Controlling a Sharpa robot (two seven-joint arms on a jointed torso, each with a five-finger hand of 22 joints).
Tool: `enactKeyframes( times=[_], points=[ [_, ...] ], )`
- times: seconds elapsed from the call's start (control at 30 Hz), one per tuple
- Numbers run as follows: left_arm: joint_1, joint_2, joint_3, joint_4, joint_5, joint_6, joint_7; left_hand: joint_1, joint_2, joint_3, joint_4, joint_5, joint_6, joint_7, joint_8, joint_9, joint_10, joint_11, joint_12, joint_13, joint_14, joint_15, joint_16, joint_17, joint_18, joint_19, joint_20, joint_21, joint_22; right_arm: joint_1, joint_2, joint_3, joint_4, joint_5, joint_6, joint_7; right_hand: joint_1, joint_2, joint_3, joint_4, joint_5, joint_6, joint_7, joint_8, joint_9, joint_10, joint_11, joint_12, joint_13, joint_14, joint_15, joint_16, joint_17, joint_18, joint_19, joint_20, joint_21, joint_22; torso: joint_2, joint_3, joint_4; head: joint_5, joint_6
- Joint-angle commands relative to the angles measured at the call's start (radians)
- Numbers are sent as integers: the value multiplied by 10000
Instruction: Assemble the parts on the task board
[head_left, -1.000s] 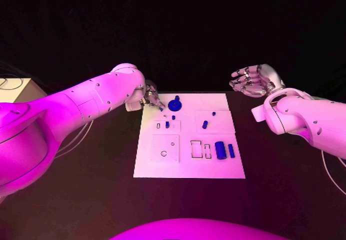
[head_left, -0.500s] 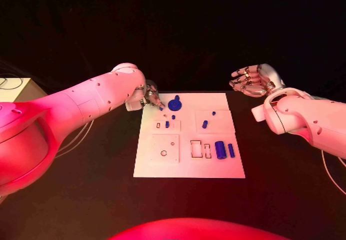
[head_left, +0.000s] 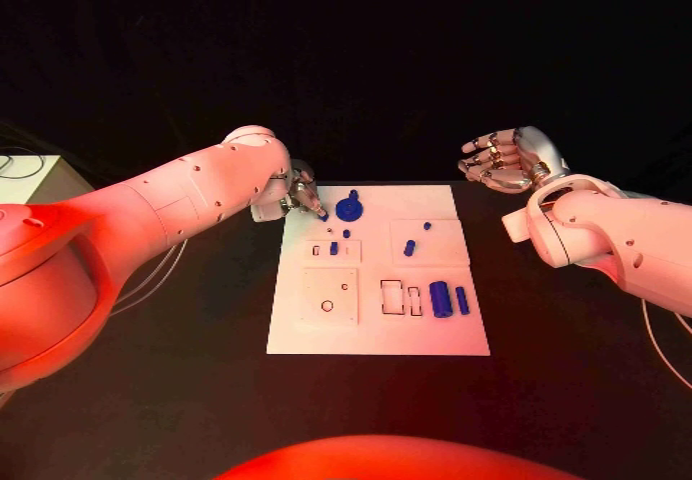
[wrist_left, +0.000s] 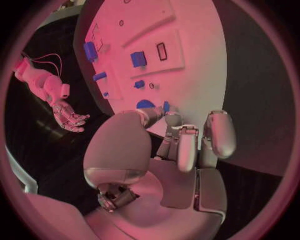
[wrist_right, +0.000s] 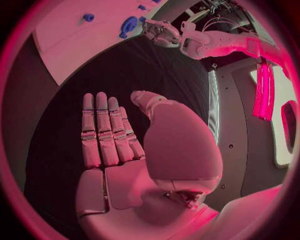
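Head view: almost nothing moved in the last second

Head view showed the left robot hand (head_left: 297, 196) parked at the far left corner of the board (head_left: 378, 340), where it had been a second earlier; only the coloured light had changed. Its fingertips (head_left: 316, 211) sat just beside the round blue part (head_left: 351, 210), and I could not tell whether they touched it. In the left wrist view the left robot hand's fingers (wrist_left: 187, 145) were curled loosely, apart from one another, with the round part (wrist_left: 148, 104) just past their tips and a small blue part pinched between thumb and fingertip.

The right robot hand (head_left: 500, 162) hung above the worktop (head_left: 173, 400), well off the board's far right corner, palm facing inward and fingers slightly bent, likewise unmoved. In the right wrist view the right hand's fingers (wrist_right: 103, 132) lay straight and empty.

Nearer the robot than the left hand, small parts (head_left: 410, 248) lay loose on the board's raised plates, and the cylinder (head_left: 440, 300) and bar (head_left: 463, 301) lay beside open slots (head_left: 392, 297).

My reading: the pause meant no progress. Assembly looked barely begun, with the left hand apparently holding the small blue part already. A slip there could push it off the board's edge.
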Motion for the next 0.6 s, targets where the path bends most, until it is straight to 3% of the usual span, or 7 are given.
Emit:
enactKeyframes(
  times=[0.03,0.13,0.43,0.47,0.53,0.6],
  points=[
    [-2,-11,1,15,233,102,123,58,171,572,-351,48,67,7,145,202,102,-11,-59,34,600,-72,8,1723,-52,-6,-56,37,1346,-2,2,3,12,-18,127,91,-86,-19,5,-36,67,88,23,-66,-16,66,20,1,-9,61,-11,-22,-9,112,-8,22,0,-9,-9,-1,3,5,-2],
    [-2,-40,1,31,396,88,125,-93,370,1263,-714,49,63,45,246,368,134,10,-92,61,605,-57,6,1735,-57,7,-55,71,1372,-2,2,3,1,-13,135,88,-86,-19,5,-36,67,88,23,-66,-16,66,20,1,-9,61,-11,-22,-9,112,-8,22,0,-9,-9,-1,0,2,3],
    [-2,-168,3,147,1199,-126,-13,-866,292,2295,-1487,112,234,-18,535,747,331,-43,-46,306,655,-106,22,1827,-74,56,-68,192,1454,-2,-4,2,-20,1,148,82,-86,-19,5,-36,67,88,23,-66,-16,66,20,1,-9,61,-11,-22,-9,112,-8,22,0,-9,-17,-1,18,19,12],
    [-2,-198,4,177,1330,-155,-37,-1022,255,2417,-1596,257,288,-38,566,786,411,-60,-22,383,676,-123,33,1866,-85,88,-74,246,1483,-2,-6,2,-21,2,148,82,-86,-19,5,-36,67,88,23,-66,-16,66,20,1,-9,61,-11,-22,-9,112,-8,22,0,-9,-17,2,15,25,13],
    [-1,-262,6,253,1581,-217,-79,-1381,145,2552,-1789,1051,409,-83,610,853,549,-101,1,500,722,-167,59,1952,-104,142,-99,340,1533,-2,-13,2,-22,5,149,80,-97,-13,11,-41,70,93,22,-67,-16,72,18,3,-12,69,-12,-28,-11,112,-2,21,2,-34,-17,1,24,36,8],
    [0,-324,9,331,1778,-269,-114,-1633,111,2611,-1967,1586,515,-128,620,891,703,-150,43,672,773,-205,88,2052,-116,181,-135,411,1571,-2,-16,2,-22,7,149,79,-97,-13,11,-41,70,93,22,-67,-16,72,18,3,-12,69,-12,-28,-11,112,-2,21,2,-34,-22,0,32,45,22]
  ],
)
